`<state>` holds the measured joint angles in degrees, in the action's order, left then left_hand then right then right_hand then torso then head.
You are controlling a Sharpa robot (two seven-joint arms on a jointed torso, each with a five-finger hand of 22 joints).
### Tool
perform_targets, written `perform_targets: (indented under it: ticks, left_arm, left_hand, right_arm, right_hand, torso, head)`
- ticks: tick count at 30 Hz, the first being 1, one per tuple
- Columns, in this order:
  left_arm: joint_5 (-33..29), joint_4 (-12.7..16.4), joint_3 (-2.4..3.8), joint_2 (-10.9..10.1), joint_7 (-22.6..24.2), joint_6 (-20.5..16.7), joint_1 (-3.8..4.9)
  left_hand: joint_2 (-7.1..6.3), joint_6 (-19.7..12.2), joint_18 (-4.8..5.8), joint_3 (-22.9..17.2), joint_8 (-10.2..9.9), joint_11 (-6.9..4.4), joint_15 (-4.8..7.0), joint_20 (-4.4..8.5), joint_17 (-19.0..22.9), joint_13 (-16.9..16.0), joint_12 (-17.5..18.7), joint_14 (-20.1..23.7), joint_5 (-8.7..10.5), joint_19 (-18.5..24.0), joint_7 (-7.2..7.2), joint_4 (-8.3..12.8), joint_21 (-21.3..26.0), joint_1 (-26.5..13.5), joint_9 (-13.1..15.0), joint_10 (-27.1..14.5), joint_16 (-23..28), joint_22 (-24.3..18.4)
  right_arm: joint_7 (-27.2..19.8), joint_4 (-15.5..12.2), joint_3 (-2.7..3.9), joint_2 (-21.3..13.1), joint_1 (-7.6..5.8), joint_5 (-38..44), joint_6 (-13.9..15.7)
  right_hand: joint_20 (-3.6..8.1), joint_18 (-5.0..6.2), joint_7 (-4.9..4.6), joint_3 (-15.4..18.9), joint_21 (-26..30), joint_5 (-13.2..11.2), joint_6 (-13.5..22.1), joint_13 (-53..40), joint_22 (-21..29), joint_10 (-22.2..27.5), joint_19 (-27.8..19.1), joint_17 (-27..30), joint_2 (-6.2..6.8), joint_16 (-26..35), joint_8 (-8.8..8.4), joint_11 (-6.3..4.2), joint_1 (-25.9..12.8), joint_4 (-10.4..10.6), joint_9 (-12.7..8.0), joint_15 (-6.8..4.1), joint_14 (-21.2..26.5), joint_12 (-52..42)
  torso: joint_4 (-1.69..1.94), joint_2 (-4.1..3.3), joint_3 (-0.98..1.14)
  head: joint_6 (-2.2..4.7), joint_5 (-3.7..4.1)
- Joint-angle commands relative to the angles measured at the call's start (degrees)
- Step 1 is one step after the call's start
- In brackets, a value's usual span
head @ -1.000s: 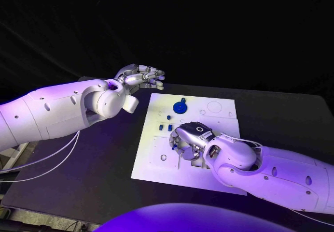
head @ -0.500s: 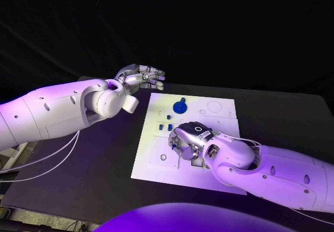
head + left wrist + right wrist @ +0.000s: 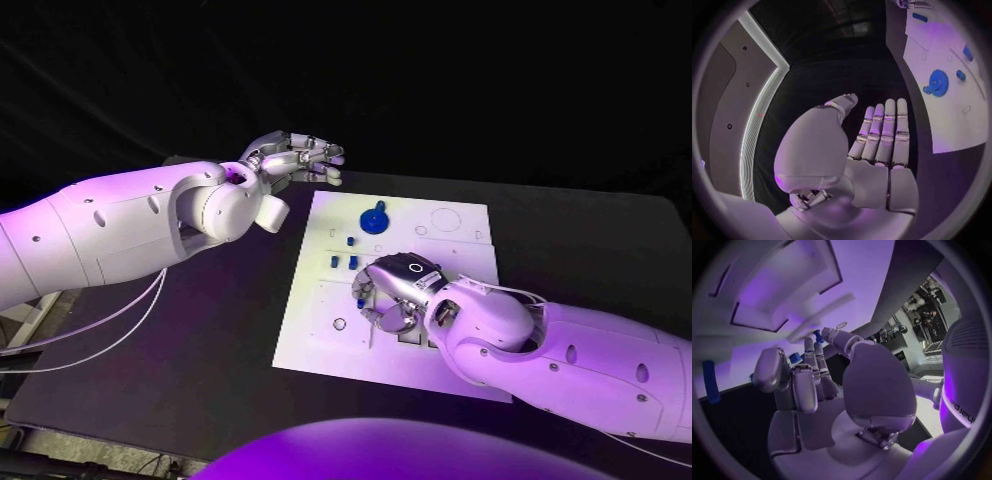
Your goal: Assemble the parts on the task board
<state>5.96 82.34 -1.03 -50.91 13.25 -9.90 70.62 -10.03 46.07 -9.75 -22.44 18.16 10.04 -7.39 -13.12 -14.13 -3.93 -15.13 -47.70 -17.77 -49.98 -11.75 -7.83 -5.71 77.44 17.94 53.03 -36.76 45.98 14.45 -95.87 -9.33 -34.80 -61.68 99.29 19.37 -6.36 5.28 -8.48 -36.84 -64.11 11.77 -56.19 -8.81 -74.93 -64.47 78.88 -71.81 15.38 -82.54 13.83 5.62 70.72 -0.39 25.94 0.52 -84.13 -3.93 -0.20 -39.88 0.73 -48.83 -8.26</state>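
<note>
Task board [image 3: 447, 365] lay flat in the middle of the black table [image 3: 202, 350]. Blue round part with a knob [image 3: 374, 220] sat on the board's far half; small blue parts [image 3: 343, 263] stood just nearer, beside the right hand [image 3: 389, 295]. The right wrist view showed a small blue piece [image 3: 818, 335] at the fingertips [image 3: 809, 346], apparently pinched; the other fingers were curled over a recessed pocket in the board [image 3: 786, 290]. I could not tell whether that pocket held anything.

Left hand [image 3: 296, 158] hovered off the board's far-left corner, holding nothing; in the left wrist view its fingers [image 3: 882, 132] lay straight and together.

Risk, judged: the pinch looked shallow, so the piece could tip or slip if pressed off-axis into its seat. The curled fingers could also brush the standing blue parts nearby.
</note>
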Motion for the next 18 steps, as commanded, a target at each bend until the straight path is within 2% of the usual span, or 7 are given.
perform_targets:
  ticks: [1, 4, 8, 11, 15, 18]
  left_arm:
    - [0.1, 0.1, 0.04, 0.0, 0.2, 1.0, 0.08]
    - [0.0, 0.1, 0.04, 0.0, 0.1, 1.0, 0.08]
    - [0.0, 0.0, 0.04, 0.0, 0.1, 1.1, 0.08]
    - [0.0, -0.1, 0.04, 0.0, 0.1, 1.2, 0.08]
    - [0.0, -0.2, 0.03, 0.0, 0.0, 1.4, 0.08]
    - [0.0, -0.2, 0.03, 0.0, 0.0, 1.6, 0.08]
  left_hand:
    - [0.18, -0.4, -0.22, 0.2, -0.1, 0.09, -0.13, -0.12, -0.1, -0.1, -0.3, 0.1, -0.28, -0.1, -0.36, 0.2, 0.2, 0.0, 0.0, -0.4, 0.3, 0.0]
    - [0.18, -0.4, -0.22, 0.2, -0.2, 0.10, -0.13, -0.12, -0.1, -0.1, -0.3, 0.1, -0.27, -0.1, -0.37, 0.2, 0.3, 0.0, 0.0, -0.4, 0.3, -0.1]
    - [0.18, -0.4, -0.22, 0.2, -0.2, 0.10, -0.13, -0.12, -0.1, -0.1, -0.3, 0.1, -0.27, -0.1, -0.37, 0.2, 0.3, 0.0, 0.0, -0.4, 0.3, -0.1]
    - [0.17, -0.5, -0.22, 0.3, -0.2, 0.10, -0.13, -0.12, -0.1, -0.1, -0.3, 0.1, -0.23, -0.1, -0.38, 0.2, 0.3, 0.0, 0.0, -0.4, 0.3, -0.1]
    - [0.17, -0.5, -0.22, 0.3, -0.2, 0.10, -0.13, -0.12, -0.1, -0.1, -0.3, 0.1, -0.23, -0.1, -0.38, 0.2, 0.3, 0.0, 0.0, -0.4, 0.3, -0.1]
    - [0.15, -0.5, -0.22, 0.3, -0.2, 0.11, -0.14, -0.13, -0.1, -0.1, -0.3, 0.1, -0.20, -0.1, -0.38, 0.2, 0.3, 0.0, 0.0, -0.5, 0.3, -0.1]
  right_arm:
    - [-0.3, -0.9, -0.01, -0.8, -0.02, 0.0, 2.2]
    - [-0.1, -2.2, 0.03, -2.2, -0.36, 0.1, 3.3]
    - [0.3, -4.5, 0.24, -4.8, -1.46, -0.4, 4.4]
    - [0.6, -6.1, 0.46, -7.2, -2.82, -2.1, 4.2]
    - [1.1, -7.2, 0.68, -10.9, -5.19, -5.3, 2.6]
    - [0.9, -7.1, 0.77, -13.7, -6.74, -6.5, 1.0]
  right_hand:
    - [-0.23, 0.39, -0.02, 0.5, 0.1, 0.3, 0.4, 0.1, -2.1, 0.2, 0.2, -0.1, 0.04, 0.1, -0.28, -0.14, -0.5, 0.0, -0.1, 0.27, -2.1, -0.3]
    - [-0.23, 0.39, -0.04, 0.7, 0.1, 0.6, 0.1, 0.1, -2.1, 0.1, 0.2, 0.1, -0.01, 0.1, -0.20, -0.15, -0.5, 0.0, -0.1, 0.24, -2.1, -0.4]
    - [-0.22, 0.41, -0.04, 0.9, 0.1, 0.7, -0.1, 0.1, -2.1, 0.1, 0.2, 0.1, -0.01, 0.1, -0.12, -0.17, -0.4, 0.1, -0.1, 0.23, -2.1, -0.5]
    - [-0.22, 0.41, -0.01, 0.9, 0.2, 0.7, -0.2, 0.1, -2.1, 0.0, 0.2, 0.1, -0.06, 0.1, -0.09, -0.19, -0.4, 0.1, 0.0, 0.23, -2.1, -0.5]
    - [-0.21, 0.49, 0.06, 1.5, 0.6, 0.3, 0.1, 0.1, -1.9, 0.2, 0.1, 0.4, 0.26, 0.2, -0.43, -0.20, -0.4, 0.1, -0.2, 0.22, -2.0, -0.6]
    - [-0.33, 0.70, -0.27, 4.0, 1.9, -0.2, 1.2, 0.6, -1.3, 1.9, -0.4, 0.9, 0.42, 0.4, -1.51, 0.05, -0.2, 0.2, -1.0, 0.47, -1.9, -0.2]
  torso:
    - [0.02, 0.00, 0.04]
    - [0.01, 0.04, 0.07]
    - [-0.09, 0.10, 0.06]
    - [-0.10, 0.09, 0.03]
    - [-0.05, 0.08, 0.01]
    - [-0.08, 0.14, 0.00]
  head:
    - [0.03, -0.01]
    - [0.14, 0.15]
    - [0.38, 0.45]
    - [0.72, 0.95]
    - [1.23, 1.78]
    - [1.55, 2.25]
